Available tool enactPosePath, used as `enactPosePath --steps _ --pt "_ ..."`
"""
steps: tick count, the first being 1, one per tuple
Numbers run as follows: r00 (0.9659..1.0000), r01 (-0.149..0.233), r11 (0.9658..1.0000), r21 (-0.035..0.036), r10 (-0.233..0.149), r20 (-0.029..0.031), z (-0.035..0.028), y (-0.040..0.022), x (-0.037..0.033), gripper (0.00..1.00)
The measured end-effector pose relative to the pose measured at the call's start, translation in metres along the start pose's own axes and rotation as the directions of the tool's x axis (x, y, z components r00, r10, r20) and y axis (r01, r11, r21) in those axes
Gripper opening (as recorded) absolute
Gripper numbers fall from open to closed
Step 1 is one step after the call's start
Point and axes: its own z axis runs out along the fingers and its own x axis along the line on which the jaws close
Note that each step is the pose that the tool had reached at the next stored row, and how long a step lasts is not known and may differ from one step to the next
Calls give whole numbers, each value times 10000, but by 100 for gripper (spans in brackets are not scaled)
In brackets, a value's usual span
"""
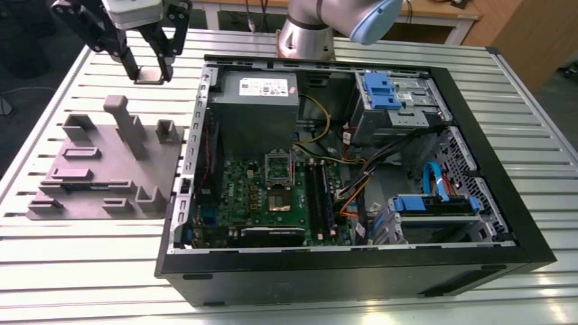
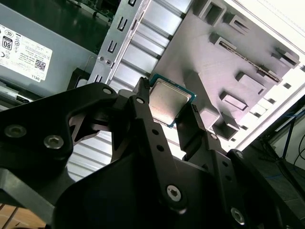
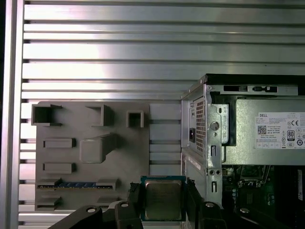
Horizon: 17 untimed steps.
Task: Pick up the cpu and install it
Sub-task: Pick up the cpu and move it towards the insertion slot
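cpu (image 2: 171, 102): gripped at two opposite edges, its metal top facing the wrist cameras, raised off the desk (image 1: 81, 271).
jaws: clenched on the cpu.
position: over the slats near the grey fixture (image 1: 108, 169), just outside the open computer case (image 1: 361, 271).
done: the pick-up looks complete, since the chip hangs clear of the fixture.
left: the installing. The chip is well apart from the socket (image 1: 278, 198) on the green motherboard (image 1: 243, 196), which appears unfilled with its frame swung open.

Bright glare across slatted table (image 3: 143, 52)
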Motion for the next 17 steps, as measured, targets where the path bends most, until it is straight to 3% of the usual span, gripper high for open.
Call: enactPosePath --steps 8,17 --pt "10000 0 10000 0 0 -1 1 1 -59 47" --pt "10000 0 10000 1 0 -1 0 1 -65 47"
